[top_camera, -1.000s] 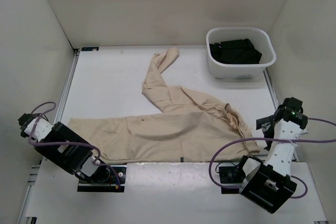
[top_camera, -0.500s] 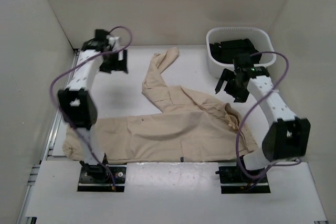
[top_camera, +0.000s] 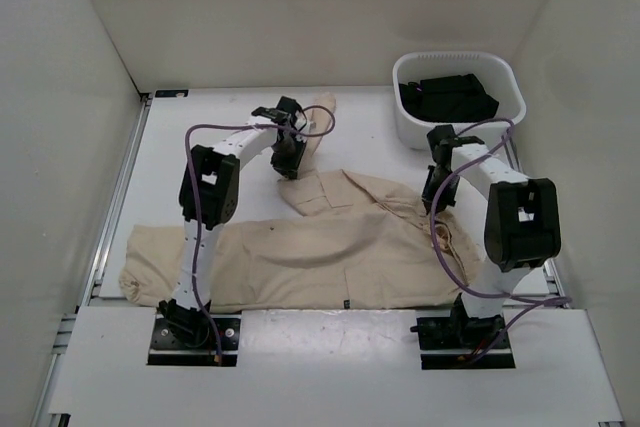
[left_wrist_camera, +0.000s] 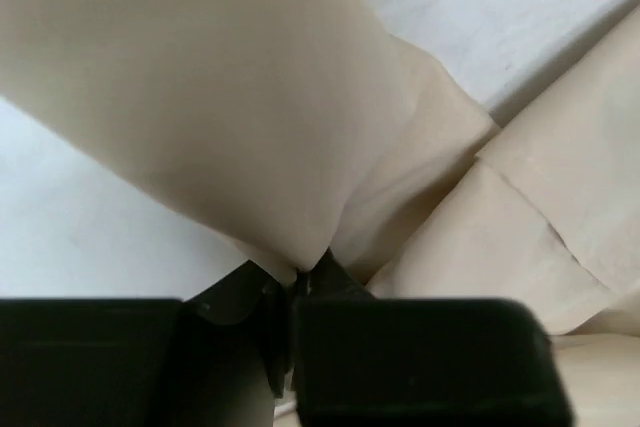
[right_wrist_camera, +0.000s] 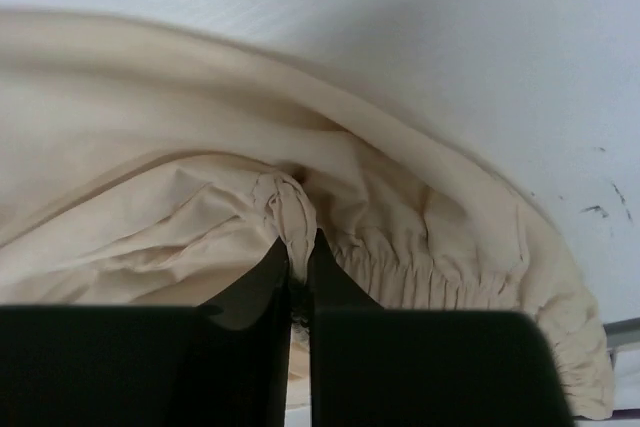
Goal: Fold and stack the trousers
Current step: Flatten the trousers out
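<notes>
The trousers (top_camera: 330, 252) are lying mostly flat across the near half of the table (top_camera: 200, 147). One leg runs out to the left edge, the other bends up toward the back wall, and the waist end is over on the right. My left pincer (left_wrist_camera: 300, 282) is clamped on a fold of that upper leg, right about where it bends, and in the wrist view the cloth drapes up and away from the tips. My right pincer (right_wrist_camera: 300, 247) is squeezed narrow too, with a pinch of the gathered elastic waistband (right_wrist_camera: 440, 267) caught between its fingers. Both arms reach out over the cloth from the near edge. In the back right corner there's a white tub (top_camera: 505, 117) with black folded garments (top_camera: 448, 97) in it, near my right wrist but not touching the trousers.
</notes>
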